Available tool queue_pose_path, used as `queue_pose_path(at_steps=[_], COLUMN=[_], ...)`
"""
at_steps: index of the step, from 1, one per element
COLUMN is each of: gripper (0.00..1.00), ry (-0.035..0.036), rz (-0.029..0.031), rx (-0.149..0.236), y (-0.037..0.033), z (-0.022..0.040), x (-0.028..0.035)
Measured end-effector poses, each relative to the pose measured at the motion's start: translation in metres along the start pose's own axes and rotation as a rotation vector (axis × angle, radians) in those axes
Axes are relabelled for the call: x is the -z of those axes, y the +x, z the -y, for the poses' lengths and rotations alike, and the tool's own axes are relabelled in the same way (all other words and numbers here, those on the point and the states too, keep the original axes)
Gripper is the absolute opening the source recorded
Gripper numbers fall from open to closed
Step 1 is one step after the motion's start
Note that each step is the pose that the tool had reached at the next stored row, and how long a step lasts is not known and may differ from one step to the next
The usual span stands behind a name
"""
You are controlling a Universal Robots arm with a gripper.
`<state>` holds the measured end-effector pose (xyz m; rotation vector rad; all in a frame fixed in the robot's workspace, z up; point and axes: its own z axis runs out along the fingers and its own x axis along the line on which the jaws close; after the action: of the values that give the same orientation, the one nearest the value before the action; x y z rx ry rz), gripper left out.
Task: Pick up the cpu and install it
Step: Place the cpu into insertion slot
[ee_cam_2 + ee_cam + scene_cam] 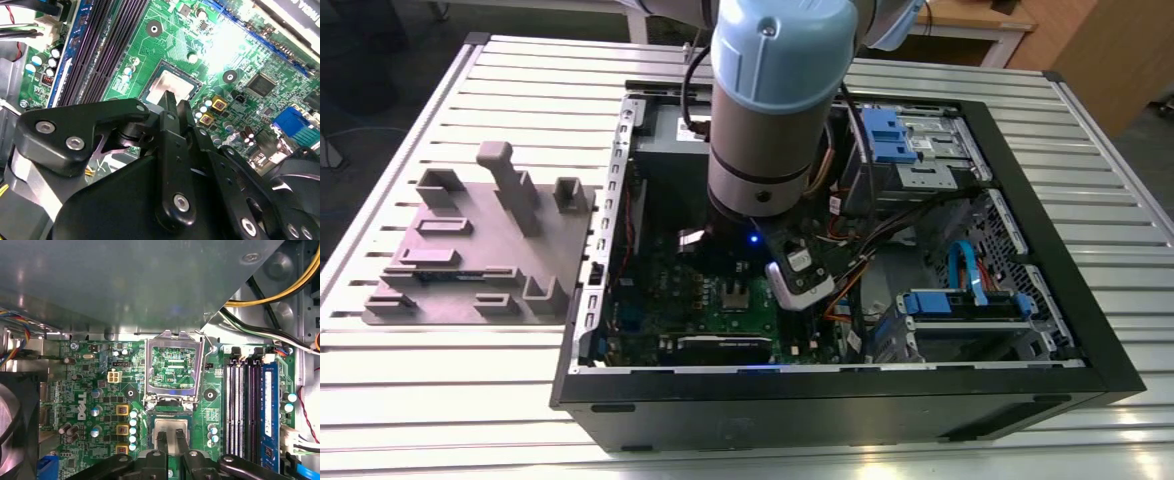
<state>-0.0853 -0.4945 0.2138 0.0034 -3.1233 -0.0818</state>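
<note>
Hovers inside the computer case (827, 405) with the hand (171, 440) barely parted, gripping nothing, just over the cpu (170, 424) lying flat in the motherboard (100, 390) socket. Probably handles light, stiff, delicate underneath; best held by opposite edges.

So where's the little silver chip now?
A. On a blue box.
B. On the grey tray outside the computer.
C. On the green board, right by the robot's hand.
C: the cpu lies on the green board, with the hand right at it.
</note>
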Motion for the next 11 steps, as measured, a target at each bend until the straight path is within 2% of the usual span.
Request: queue_pose_path(at_steps=[4, 6, 8, 9, 11], gripper=[0.22, 0.34, 0.34, 0.4, 0.4], ry=[-0.0003, -0.0003, -0.0006, -0.0007, -0.0007], rz=[0.0004, 0.0009, 0.0015, 0.0016, 0.0017], rx=[-0.004, -0.015, -0.023, -0.026, -0.028], y=[-0.0001, -0.0001, -0.0001, -0.0002, -0.0002], z=[-0.0004, -0.0017, -0.0028, -0.0031, -0.003], x=[-0.0008, -0.0013, -0.0025, -0.0033, -0.0052])
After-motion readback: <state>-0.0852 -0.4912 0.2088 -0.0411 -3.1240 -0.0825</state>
